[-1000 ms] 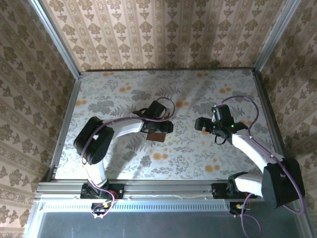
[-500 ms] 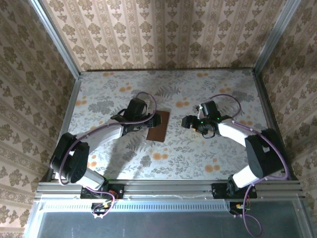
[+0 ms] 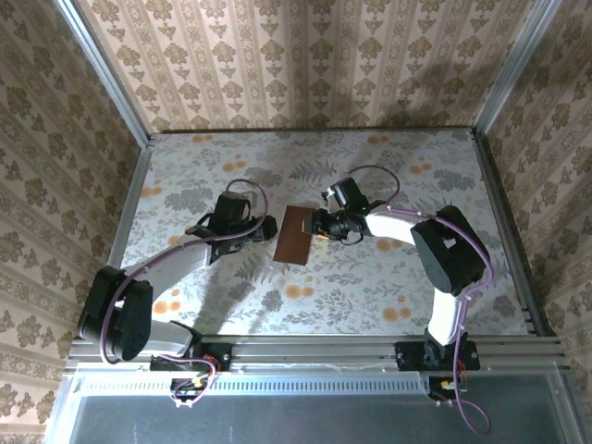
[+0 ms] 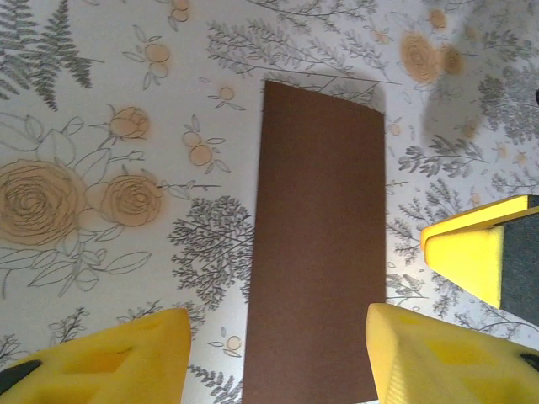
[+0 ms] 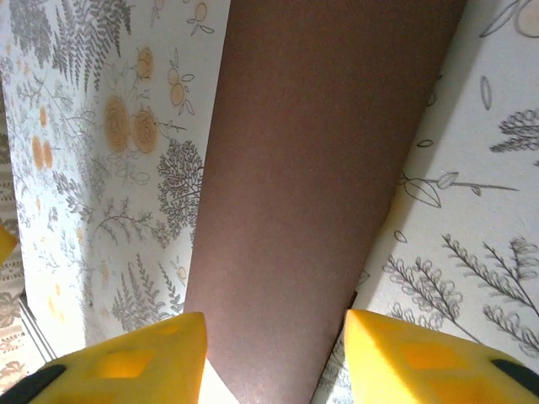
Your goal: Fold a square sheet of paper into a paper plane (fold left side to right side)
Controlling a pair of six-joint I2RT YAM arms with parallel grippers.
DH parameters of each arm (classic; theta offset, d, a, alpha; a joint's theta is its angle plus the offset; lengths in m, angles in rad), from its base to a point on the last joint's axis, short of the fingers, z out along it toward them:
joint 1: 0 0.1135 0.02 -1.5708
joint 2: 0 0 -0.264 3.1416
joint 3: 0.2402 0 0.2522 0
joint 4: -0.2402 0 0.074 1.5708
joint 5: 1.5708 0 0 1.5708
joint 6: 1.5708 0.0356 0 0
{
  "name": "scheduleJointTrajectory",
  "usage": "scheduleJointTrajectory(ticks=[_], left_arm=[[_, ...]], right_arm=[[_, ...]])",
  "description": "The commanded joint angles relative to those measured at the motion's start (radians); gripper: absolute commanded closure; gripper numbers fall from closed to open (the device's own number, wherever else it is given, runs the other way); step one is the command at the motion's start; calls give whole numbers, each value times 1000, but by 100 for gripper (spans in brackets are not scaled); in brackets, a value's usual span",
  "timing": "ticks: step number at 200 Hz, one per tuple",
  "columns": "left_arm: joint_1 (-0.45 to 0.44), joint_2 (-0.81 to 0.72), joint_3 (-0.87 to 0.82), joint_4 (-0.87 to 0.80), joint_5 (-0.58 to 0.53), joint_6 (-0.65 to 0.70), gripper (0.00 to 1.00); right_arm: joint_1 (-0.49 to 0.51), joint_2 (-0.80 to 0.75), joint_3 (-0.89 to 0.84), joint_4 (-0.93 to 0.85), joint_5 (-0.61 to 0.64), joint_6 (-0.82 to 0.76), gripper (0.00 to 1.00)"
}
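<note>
The flower-printed bench (image 3: 398, 277) carries the dark reddish-brown sheet of paper (image 3: 296, 234), lying flat near its middle between the two arms; the sheet reads as a narrow rectangle rather than a square, so I judge the left-to-right half fold done; no pointed nose, angled flaps or centre ridge show, so the shaping into a dart seems all to come; the left hand (image 3: 265, 228) sits just beside the sheet's left long edge, spread wide and holding nothing, and in the left wrist view the sheet's near end lies between its yellow fingers (image 4: 109, 358); the right hand (image 3: 319, 226) is at the right long edge, likewise spread and empty, its fingers (image 5: 421, 362) straddling the strip; whether any pad touches the paper I cannot tell.
</note>
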Motion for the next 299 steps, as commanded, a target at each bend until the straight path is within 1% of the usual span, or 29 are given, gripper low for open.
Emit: scheduleJointTrajectory(ticks=[1, 20, 57, 97, 133, 164, 221, 255, 281, 299], left_arm=[[11, -23, -16, 16, 7, -14, 42], [15, -19, -19, 16, 14, -15, 42], [27, -5, -18, 6, 30, -12, 42], [42, 34, 9, -45, 69, 5, 42], [42, 109, 51, -74, 130, 25, 42], [42, 172, 87, -85, 169, 36, 44], [42, 204, 94, -74, 201, 24, 46], [43, 204, 87, -70, 226, 8, 46], [42, 223, 89, -48, 262, -11, 47], [37, 243, 98, -42, 269, -15, 47]], right_arm=[[10, 40, 30, 11, -36, 13, 57], [17, 65, 40, 21, -47, 17, 61], [22, 106, 52, 30, -56, 21, 64], [23, 132, 49, -28, -27, -19, 68], [25, 140, 44, -105, 20, -73, 71], [29, 146, 56, -193, 84, -123, 76], [52, 152, 108, -375, 235, -208, 84], [52, 121, 89, -411, 270, -240, 86], [52, 93, 70, -400, 251, -260, 87], [52, 86, 71, -421, 267, -272, 87]])
